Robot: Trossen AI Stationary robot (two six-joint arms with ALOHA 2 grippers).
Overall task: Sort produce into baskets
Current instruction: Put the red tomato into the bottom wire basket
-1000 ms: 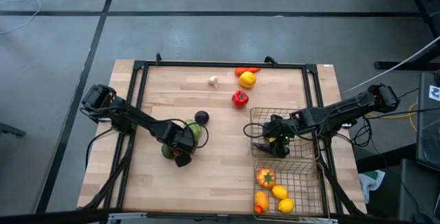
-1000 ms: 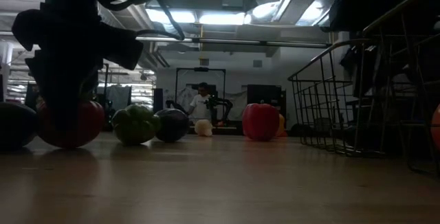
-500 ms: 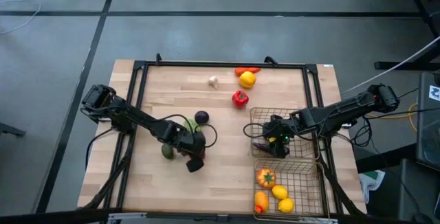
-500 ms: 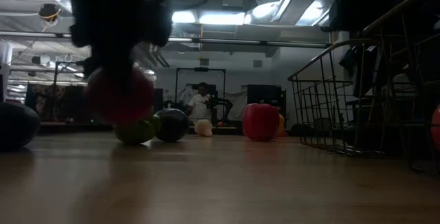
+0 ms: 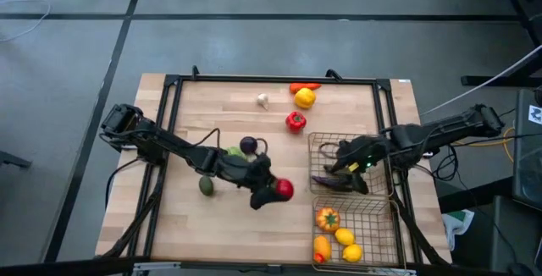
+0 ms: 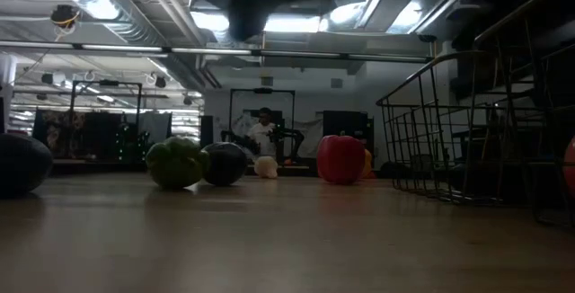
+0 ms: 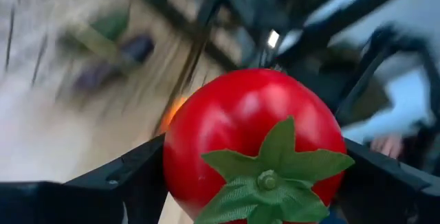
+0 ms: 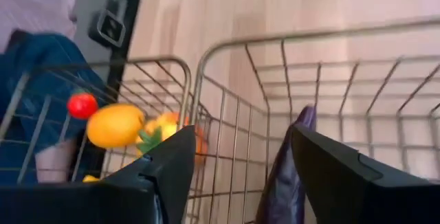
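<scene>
so the red tomato [image 5: 284, 190] is clamped in the left gripper [image 5: 277, 193], carried above the table [image 5: 186, 217] just left of the two baskets [image 5: 383, 225]; a second ago it was back by the green pepper [image 5: 232, 151]. that arm stretches out long and high. right gripper [image 5: 345, 167] hangs unclenched over the far basket, fingers empty, above one purple eggplant [image 5: 337, 183]. near basket holds four pieces. one avocado [image 5: 206, 186], one garlic [image 5: 262, 100] and one red pepper [image 5: 295, 121] wait outside.
</scene>
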